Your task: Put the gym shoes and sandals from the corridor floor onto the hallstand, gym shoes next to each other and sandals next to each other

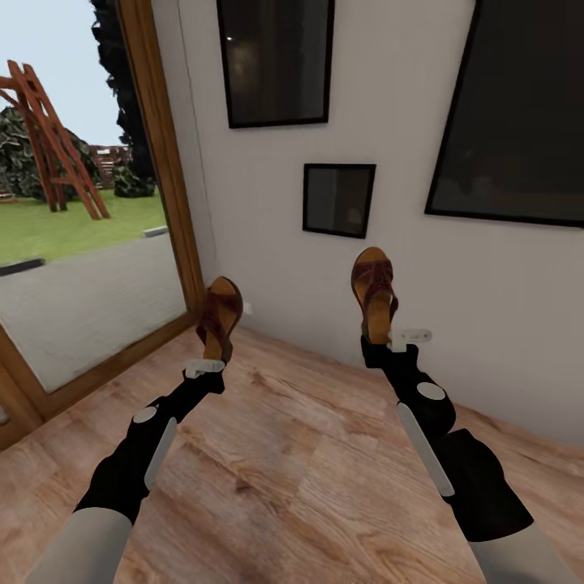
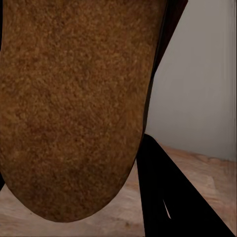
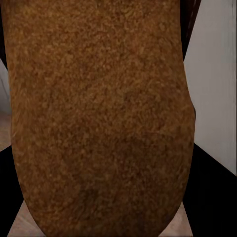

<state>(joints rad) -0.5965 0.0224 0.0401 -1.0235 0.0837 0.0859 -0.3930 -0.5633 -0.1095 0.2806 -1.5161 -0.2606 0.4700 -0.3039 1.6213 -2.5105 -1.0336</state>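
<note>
Two sandals, left point(image 1: 220, 318), right point(image 1: 374, 294) | each pinched upright in fingers | wood floor point(image 1: 292, 470) | white wall point(image 1: 389, 186), dark frames

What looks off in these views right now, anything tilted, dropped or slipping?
Nothing dropped. Each gripper holds one sandal by the heel, toe up: the left sandal leans slightly and shows its side, the right sandal faces the camera squarely. Both are clear of the floor. No rack in sight.

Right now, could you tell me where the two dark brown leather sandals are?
One dark brown leather sandal stands in the left gripper, the other sandal in the right gripper.
</note>
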